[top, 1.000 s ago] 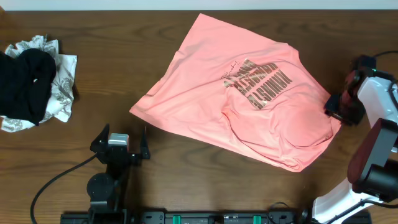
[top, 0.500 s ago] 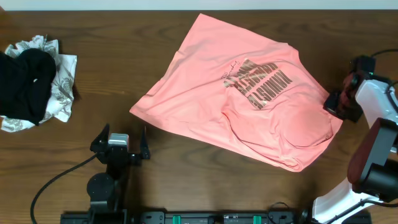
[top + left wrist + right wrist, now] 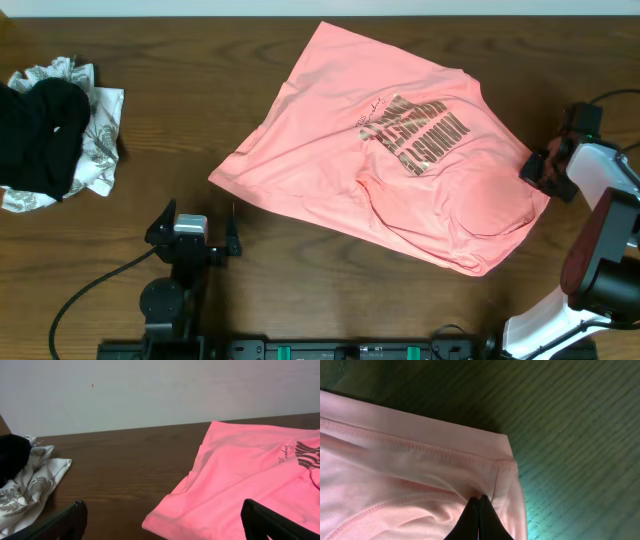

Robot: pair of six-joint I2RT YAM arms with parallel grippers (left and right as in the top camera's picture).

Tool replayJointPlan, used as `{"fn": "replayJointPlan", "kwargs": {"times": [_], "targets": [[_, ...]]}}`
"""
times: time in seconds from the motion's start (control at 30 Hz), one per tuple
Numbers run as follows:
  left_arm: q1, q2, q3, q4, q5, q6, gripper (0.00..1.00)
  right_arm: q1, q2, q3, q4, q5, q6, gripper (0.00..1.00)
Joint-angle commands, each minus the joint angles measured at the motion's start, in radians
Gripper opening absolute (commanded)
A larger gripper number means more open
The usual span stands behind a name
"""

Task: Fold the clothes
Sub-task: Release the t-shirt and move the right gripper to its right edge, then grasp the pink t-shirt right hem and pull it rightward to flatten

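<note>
The salmon-pink T-shirt (image 3: 400, 150) lies spread and rumpled on the wooden table, with dark block lettering (image 3: 418, 128) on its chest. It also shows in the left wrist view (image 3: 250, 485). My right gripper (image 3: 538, 168) sits at the shirt's right edge; in the right wrist view its fingers (image 3: 479, 501) are shut together, pinching the pink fabric near the hemmed corner (image 3: 502, 455). My left gripper (image 3: 200, 240) rests near the front of the table, open and empty, its fingers (image 3: 160, 520) apart just short of the shirt's near-left corner.
A pile of other clothes, black fabric (image 3: 40, 135) on white patterned cloth (image 3: 95, 150), lies at the far left; it also shows in the left wrist view (image 3: 25, 480). A pale wall stands behind the table.
My right gripper has shifted slightly at the shirt's right edge, with the arm's wrist moving a little down and left. The shirt and left arm have not moved.
</note>
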Motion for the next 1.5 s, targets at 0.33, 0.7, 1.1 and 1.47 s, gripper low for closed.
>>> {"fn": "replayJointPlan", "kwargs": {"times": [0.33,0.7,1.1,1.47], "targets": [[0.006,-0.006,-0.017,-0.034,0.011,0.006,0.98,-0.012,0.037,-0.018,0.108,0.032,-0.061,0.01],[0.006,-0.006,-0.017,-0.034,0.011,0.006,0.98,-0.020,0.061,0.099,-0.026,0.013,-0.083,0.01],[0.006,-0.006,-0.017,-0.034,0.011,0.006,0.98,-0.015,0.062,0.309,-0.296,-0.070,-0.036,0.01],[0.006,-0.006,-0.017,-0.034,0.011,0.006,0.98,-0.015,0.065,0.129,-0.233,-0.096,0.024,0.01]]}}
